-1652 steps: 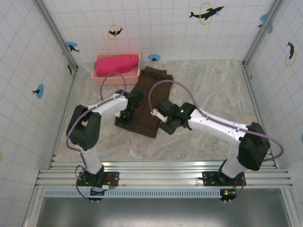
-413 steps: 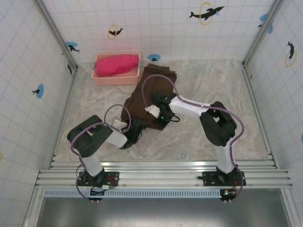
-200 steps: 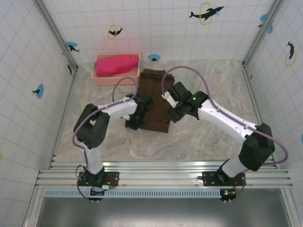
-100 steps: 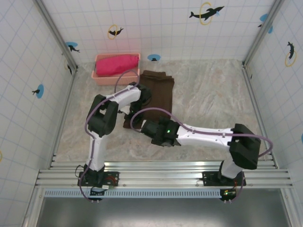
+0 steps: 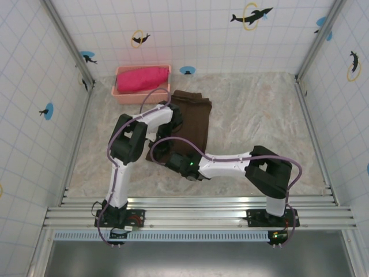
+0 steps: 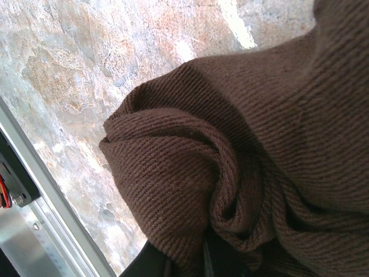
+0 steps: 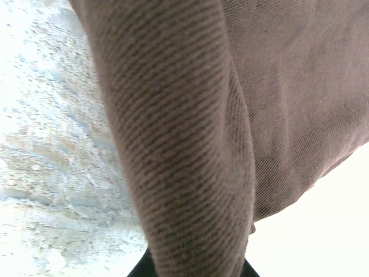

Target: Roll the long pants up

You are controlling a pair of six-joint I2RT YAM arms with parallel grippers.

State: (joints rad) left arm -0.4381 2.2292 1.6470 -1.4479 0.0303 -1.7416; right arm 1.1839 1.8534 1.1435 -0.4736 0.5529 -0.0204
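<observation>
Since half a second ago the right arm has folded in on itself, and its right claw (image 5: pixel 164 152) has slid a little left to the near-right corner of the long pants (image 5: pixel 194 118) — the left arm has barely shifted.

The long pants lie on the table (image 5: pixel 262 118) left of centre, a dark brown strip running from the far end, just right of the pink basket (image 5: pixel 142 94), down toward the near side. The near end is bunched and rumpled. A bright pink cloth (image 5: pixel 141 78) lies in the basket.

The left claw (image 5: pixel 174 115) sits at the left edge of the pants, close to the near end. It is clenched on the cloth: in the left wrist view, a twisted wad of brown fabric gathers down into its dark fingers (image 6: pixel 153 264).

The right claw is low at the near end. In its wrist view a thick fold of the fabric rises from between the fingers (image 7: pixel 143 269) and fills the gap — it is grasping that fold, with pale table to the left of it.
</observation>
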